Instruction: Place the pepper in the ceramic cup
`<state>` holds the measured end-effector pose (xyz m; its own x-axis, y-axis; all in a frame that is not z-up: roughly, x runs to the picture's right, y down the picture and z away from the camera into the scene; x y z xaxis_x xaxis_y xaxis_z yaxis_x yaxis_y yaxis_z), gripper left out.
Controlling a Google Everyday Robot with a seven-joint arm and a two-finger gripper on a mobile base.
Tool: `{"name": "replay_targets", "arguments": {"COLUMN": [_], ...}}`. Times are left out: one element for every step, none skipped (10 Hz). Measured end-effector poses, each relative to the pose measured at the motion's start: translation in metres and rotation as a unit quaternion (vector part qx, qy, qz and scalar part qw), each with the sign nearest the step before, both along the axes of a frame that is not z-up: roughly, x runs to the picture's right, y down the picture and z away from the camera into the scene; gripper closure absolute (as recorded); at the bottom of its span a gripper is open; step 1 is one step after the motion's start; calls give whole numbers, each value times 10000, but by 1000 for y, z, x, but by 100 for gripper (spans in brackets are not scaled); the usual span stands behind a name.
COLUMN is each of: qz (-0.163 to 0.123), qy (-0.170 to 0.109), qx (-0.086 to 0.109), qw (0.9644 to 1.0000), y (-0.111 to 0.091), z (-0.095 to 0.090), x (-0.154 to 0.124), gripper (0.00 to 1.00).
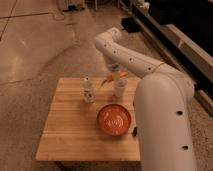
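Gripper (114, 75) above ceramic cup (119, 89), pepper (110, 78) slanting down-left.

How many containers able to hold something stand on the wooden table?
3: a white capped bottle at the left; a whitish-grey ceramic cup at the back, under the gripper, shut on the slim orange pepper; a round orange-red plate in front.

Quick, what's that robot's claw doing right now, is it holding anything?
Gripper: shut on the pepper, held just above the ceramic cup.
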<state>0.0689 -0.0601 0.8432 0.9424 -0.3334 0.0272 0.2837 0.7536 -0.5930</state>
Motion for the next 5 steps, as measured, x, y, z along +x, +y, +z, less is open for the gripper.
{"name": "replay_targets", "arguments": {"qz": [0, -2, 1, 4, 9], "qy": [15, 56, 91, 119, 162], "qx": [23, 41, 75, 99, 132], "qw": [10000, 10000, 9999, 9999, 9998], "y": [0, 0, 0, 0, 0], "z": [1, 2, 4, 5, 6], "x": [0, 2, 3, 4, 6], "gripper": [99, 99, 99, 99, 99]}}
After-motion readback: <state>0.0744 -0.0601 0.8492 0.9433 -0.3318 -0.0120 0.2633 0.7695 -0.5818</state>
